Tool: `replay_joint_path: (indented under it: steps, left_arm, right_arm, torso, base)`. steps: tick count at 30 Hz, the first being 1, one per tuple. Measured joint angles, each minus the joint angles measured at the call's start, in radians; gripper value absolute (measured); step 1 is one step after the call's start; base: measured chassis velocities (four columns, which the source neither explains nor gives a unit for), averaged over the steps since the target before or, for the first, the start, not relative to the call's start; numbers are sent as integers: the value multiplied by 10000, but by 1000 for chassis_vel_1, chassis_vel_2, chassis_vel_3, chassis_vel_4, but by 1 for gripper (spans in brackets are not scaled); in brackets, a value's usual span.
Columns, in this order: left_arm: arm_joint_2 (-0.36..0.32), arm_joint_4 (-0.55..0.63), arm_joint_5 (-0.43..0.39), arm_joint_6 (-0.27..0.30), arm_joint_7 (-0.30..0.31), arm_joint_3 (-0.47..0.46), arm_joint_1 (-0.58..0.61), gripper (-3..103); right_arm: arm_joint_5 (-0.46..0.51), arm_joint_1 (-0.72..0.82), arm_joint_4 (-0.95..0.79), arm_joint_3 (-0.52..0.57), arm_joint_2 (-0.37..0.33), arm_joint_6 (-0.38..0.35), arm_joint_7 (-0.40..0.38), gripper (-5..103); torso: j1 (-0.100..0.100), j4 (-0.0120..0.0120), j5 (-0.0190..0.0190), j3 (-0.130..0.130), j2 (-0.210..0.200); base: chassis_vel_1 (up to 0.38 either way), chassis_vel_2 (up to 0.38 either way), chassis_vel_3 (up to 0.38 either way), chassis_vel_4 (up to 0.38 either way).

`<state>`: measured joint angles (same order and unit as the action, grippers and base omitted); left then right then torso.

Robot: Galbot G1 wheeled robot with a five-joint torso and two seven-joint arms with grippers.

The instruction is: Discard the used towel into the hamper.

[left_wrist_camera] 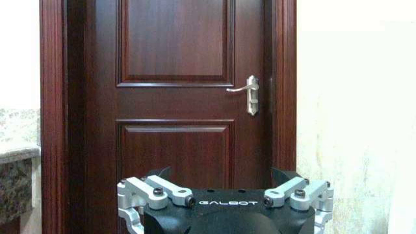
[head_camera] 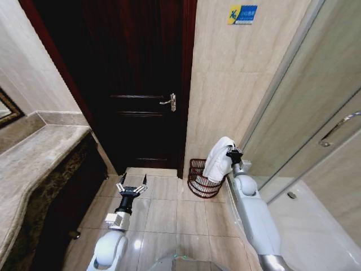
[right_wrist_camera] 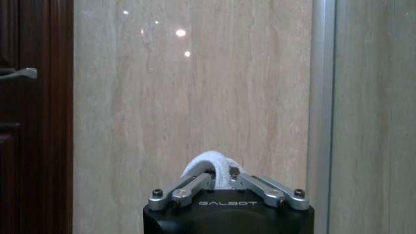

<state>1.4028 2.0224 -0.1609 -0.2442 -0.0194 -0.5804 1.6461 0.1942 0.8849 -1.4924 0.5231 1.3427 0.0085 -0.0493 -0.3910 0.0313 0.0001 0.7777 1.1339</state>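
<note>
- Head view: my right gripper (head_camera: 233,153) has its jaws pinched on the white towel (head_camera: 218,160), which hangs in soft folds over the hamper (head_camera: 204,179). The hamper stands on the tiled floor (head_camera: 163,214) against the wall, just right of the dark door (head_camera: 135,84). The towel's lower end looks level with the rim, though I cannot tell whether it touches. My left gripper (head_camera: 132,184) waits high over the floor, jaws spread, holding nothing.
- Left wrist view: the left gripper (left_wrist_camera: 224,181) faces the door (left_wrist_camera: 175,87) and its handle (left_wrist_camera: 248,92), jaws apart.
- Right wrist view: the right gripper (right_wrist_camera: 217,183) clamps a bunched loop of towel (right_wrist_camera: 209,163), facing the beige wall (right_wrist_camera: 195,87). I judge the cloth light, limp and non-slippery; a pinch on a gathered fold suits it, and it should drop loosely once released.
</note>
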Motion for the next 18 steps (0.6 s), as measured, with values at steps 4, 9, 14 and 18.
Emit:
replay_joint_path:
  steps: [4,9,14,18]
  left_arm:
    - [-13,0,-14,-20,-1,5,-27,100]
    - [-16,-60,-39,-83,-12,79,-97,100]
    - [88,-77,-25,-144,-60,148,-88,100]
    - [76,-59,-22,-242,-148,150,-64,100]
  right_arm:
    - [210,-158,59,-105,-129,-106,-9,4]
    - [357,-531,181,-169,-208,-254,-118,4]
    - [301,-193,-197,-110,-186,-267,-114,4]
    - [140,233,-332,-22,-101,-281,-79,4]
  torso:
    - [70,1,0,-89,-158]
    - [207,4,-2,-253,-461]
    - [328,2,-2,-401,-724]
    - [416,1,0,-512,-923]
  base:
    - [0,0,0,0]
    - [0,0,0,0]
    - [0,0,0,0]
    - [0,0,0,0]
